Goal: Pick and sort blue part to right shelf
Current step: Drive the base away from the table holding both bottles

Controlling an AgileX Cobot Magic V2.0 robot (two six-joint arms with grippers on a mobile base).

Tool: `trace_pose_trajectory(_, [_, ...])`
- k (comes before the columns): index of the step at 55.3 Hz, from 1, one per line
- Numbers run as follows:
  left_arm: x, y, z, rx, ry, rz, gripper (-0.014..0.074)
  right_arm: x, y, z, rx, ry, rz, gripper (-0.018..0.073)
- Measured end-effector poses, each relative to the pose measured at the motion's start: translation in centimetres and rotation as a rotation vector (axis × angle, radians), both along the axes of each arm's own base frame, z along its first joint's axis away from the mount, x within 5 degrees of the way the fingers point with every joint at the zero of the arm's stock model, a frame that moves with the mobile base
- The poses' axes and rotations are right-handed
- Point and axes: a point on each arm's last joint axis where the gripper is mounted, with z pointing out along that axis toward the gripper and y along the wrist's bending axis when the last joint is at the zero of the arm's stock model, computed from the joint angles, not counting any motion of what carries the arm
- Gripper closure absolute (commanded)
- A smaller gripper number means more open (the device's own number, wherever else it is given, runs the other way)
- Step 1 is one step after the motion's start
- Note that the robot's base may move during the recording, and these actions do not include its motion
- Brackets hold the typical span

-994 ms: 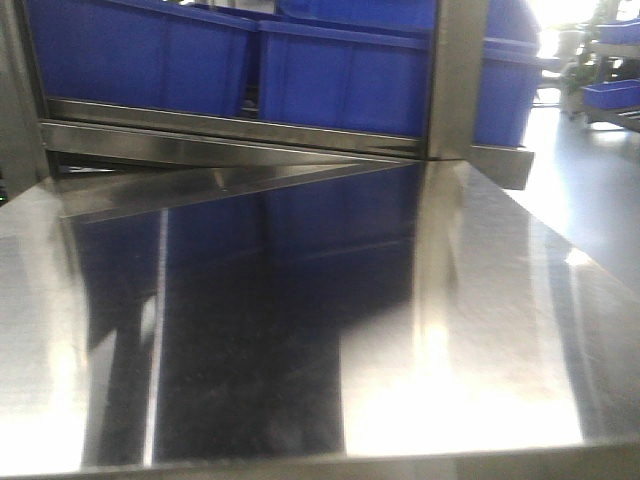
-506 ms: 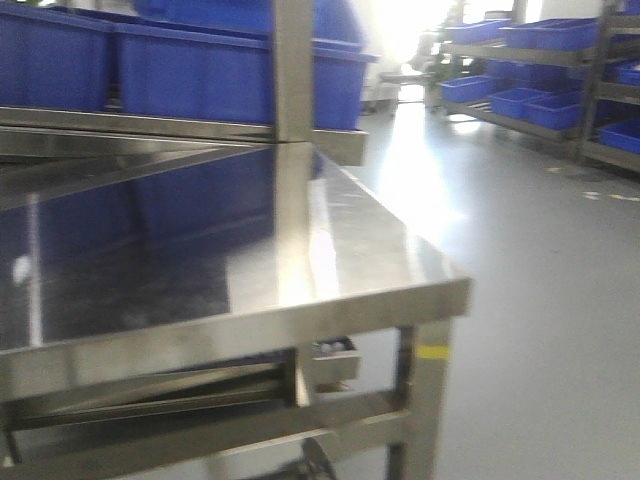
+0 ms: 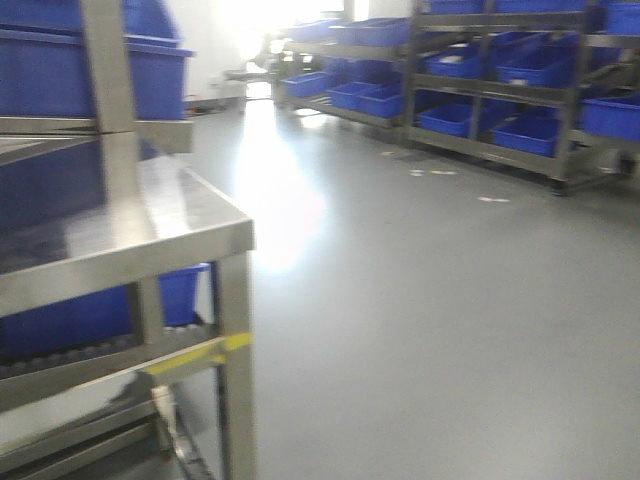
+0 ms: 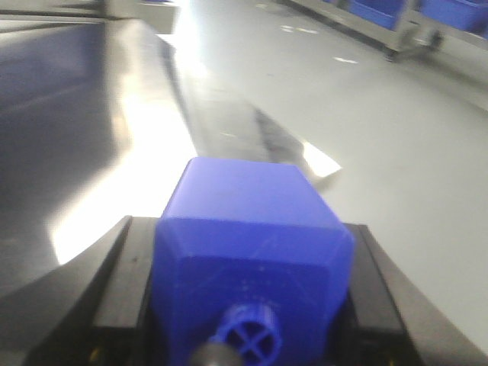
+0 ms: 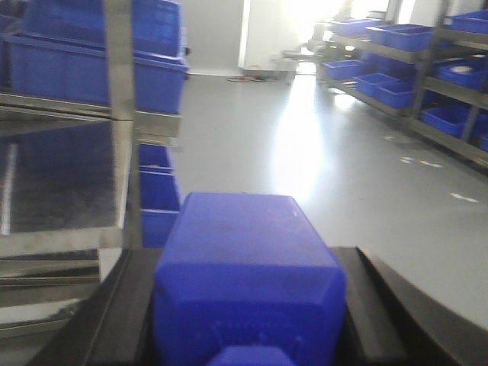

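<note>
Two grips carry the risk: the left gripper pinches a blue part over the edge of the near steel table, the right gripper pinches a second blue part, and any jolt crossing the floor toward the far right shelf could shake either loose.

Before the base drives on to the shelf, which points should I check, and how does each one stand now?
1. Left blue part clamped in left gripper: ok.
2. Right blue part clamped in right gripper: ok.
3. Right shelf in front view: ok, across the floor, at right.
4. Floor free up to it: cannot tell; white scraps lie near the shelf.
5. Table corner clearance: cannot tell; it stands close at left.
</note>
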Motion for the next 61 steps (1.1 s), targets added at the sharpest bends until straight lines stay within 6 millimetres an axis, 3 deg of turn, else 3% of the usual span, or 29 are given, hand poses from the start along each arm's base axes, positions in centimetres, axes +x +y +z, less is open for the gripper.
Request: trace_pose_trajectory(61, [0.0,0.0,0.0,0.0,0.0,0.0,0.0387,0.0,0.0,0.0,0.0,0.0,0.0,0.0334])
